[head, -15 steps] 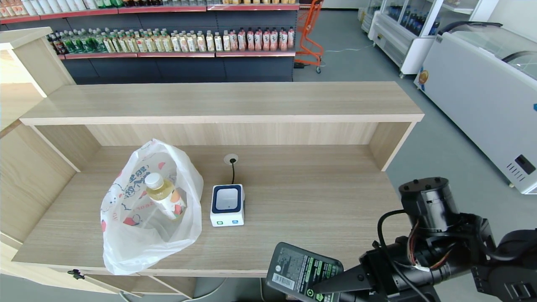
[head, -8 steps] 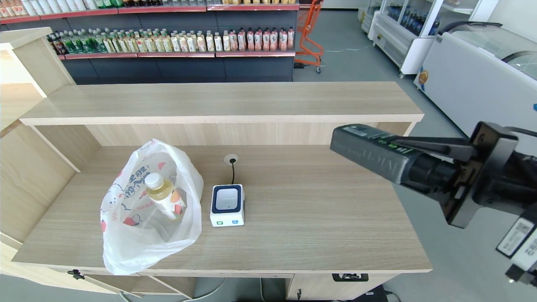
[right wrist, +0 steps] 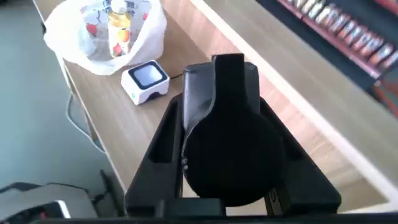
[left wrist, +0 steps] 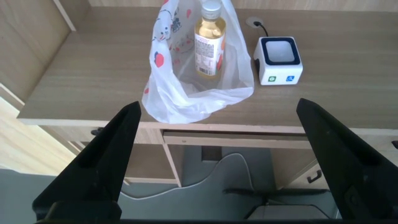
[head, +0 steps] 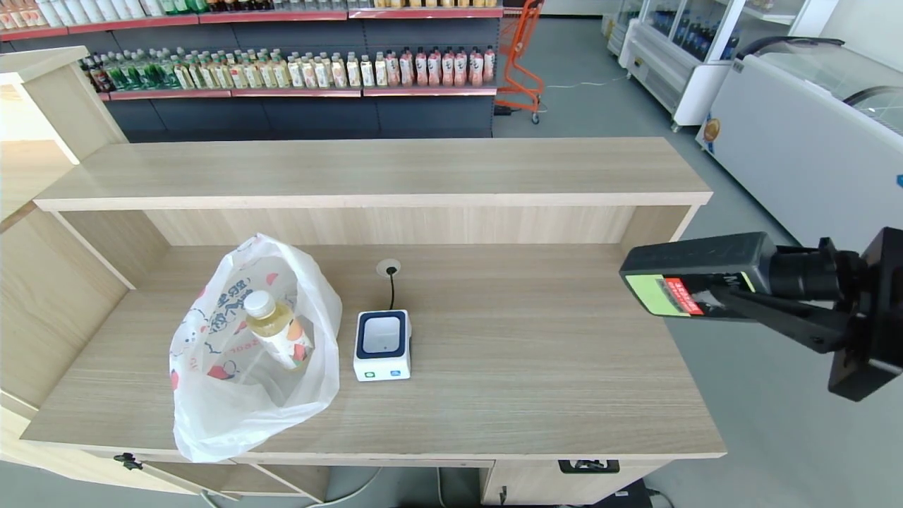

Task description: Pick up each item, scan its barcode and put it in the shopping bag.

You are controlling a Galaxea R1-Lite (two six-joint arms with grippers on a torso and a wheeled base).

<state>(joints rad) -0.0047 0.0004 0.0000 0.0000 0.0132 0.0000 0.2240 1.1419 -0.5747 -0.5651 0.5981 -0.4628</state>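
Overhead, the head view has the right gripper [head: 734, 291] clamped on a black pack [head: 705, 255], held aloft by the counter's [head: 536, 367] right end. Its green-and-red label is too small to read.

The left wrist view has the left gripper [left wrist: 217, 112] spread wide before the printed shopping bag [left wrist: 180, 99], with a bottle [left wrist: 209, 43] inside and the scanner [left wrist: 280, 59] just beside.

The right wrist view shows the pack's plain dark side.

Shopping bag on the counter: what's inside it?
Inside the shopping bag is one bottle of yellowish drink with a white cap. The bag's crumpled plastic covers its bottom, so anything lying beneath cannot be seen.
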